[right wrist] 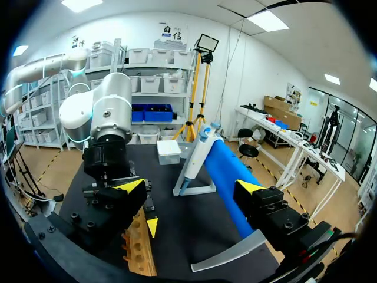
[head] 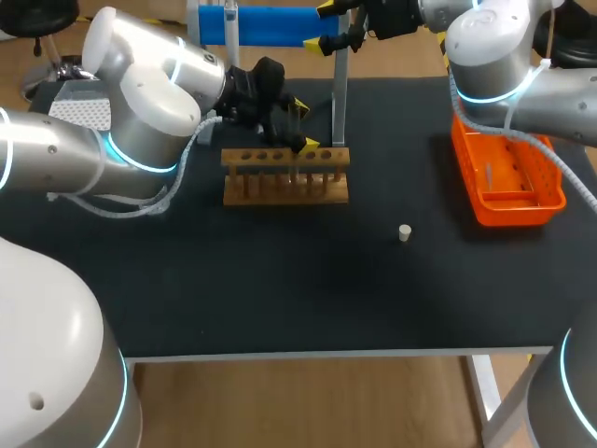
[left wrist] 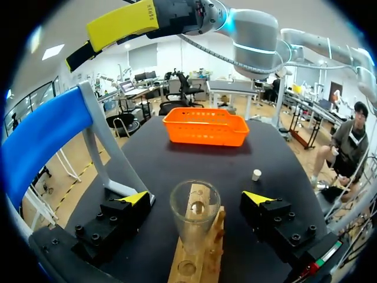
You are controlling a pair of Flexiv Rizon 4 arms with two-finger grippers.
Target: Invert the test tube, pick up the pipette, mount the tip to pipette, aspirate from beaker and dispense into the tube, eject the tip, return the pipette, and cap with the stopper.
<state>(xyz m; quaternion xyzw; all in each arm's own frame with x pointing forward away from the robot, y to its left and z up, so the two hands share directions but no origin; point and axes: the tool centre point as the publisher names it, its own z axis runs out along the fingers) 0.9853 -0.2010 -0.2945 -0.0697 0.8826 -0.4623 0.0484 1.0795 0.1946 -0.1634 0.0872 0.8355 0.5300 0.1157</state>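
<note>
Black tabletop [head: 280, 299]: wooden rack [head: 284, 177] rear-middle, orange basket [head: 511, 217] right edge, 1 stopper [head: 405, 232] between. Left gripper [left wrist: 195, 197] fingers spread, test tube [left wrist: 195, 215] between, untouched. Right gripper [right wrist: 190, 187] spread short of white-and-blue pipette [right wrist: 227, 177].

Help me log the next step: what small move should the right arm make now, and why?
Probably move the right gripper to the pipette, which seems to lie ahead of its open fingers. The tube sits mouth up in the rack, between the left gripper's open fingers, so the pipette pickup seems next.
</note>
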